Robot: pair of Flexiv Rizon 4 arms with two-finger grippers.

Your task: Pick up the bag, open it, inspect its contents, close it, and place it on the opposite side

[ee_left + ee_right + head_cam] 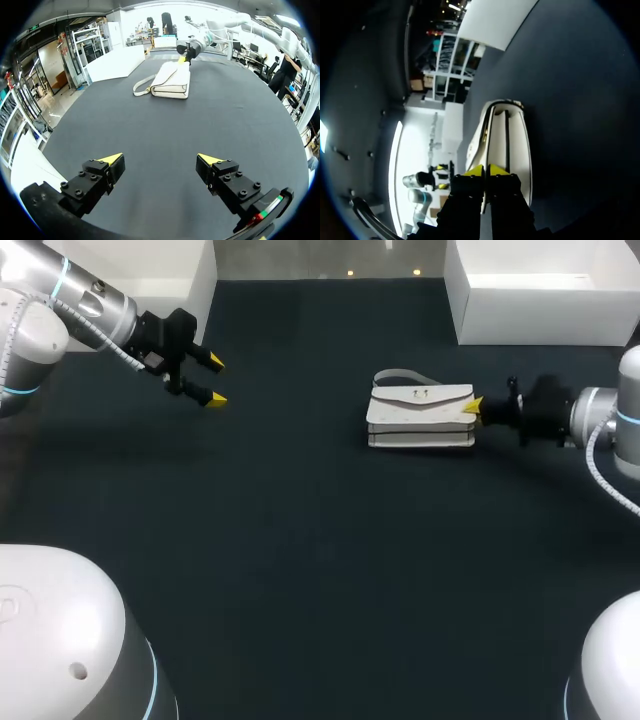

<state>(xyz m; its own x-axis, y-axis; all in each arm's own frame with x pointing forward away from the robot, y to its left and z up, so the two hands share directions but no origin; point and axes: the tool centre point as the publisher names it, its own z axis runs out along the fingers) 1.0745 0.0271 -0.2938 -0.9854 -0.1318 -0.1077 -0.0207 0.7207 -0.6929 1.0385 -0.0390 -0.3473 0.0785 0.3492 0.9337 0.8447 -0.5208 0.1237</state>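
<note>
A white handbag [420, 418] with a flap and a grey strap lies flat on the dark table, right of centre. My right gripper [472, 407] sits at the bag's right end. In the right wrist view its fingertips [488, 170] are pressed together on a thin edge of the bag [512, 145], which stretches away ahead of them. My left gripper [215, 381] hangs open above the table's far left with nothing between its fingers. In the left wrist view the left gripper [160, 160] faces the bag [172, 82] from a distance, with the right gripper [182, 59] behind the bag.
A white box [540, 300] stands at the back right, close behind the bag. Another white box [150, 270] stands at the back left, behind my left arm. Dark table surface [300, 540] stretches between the left gripper and the bag.
</note>
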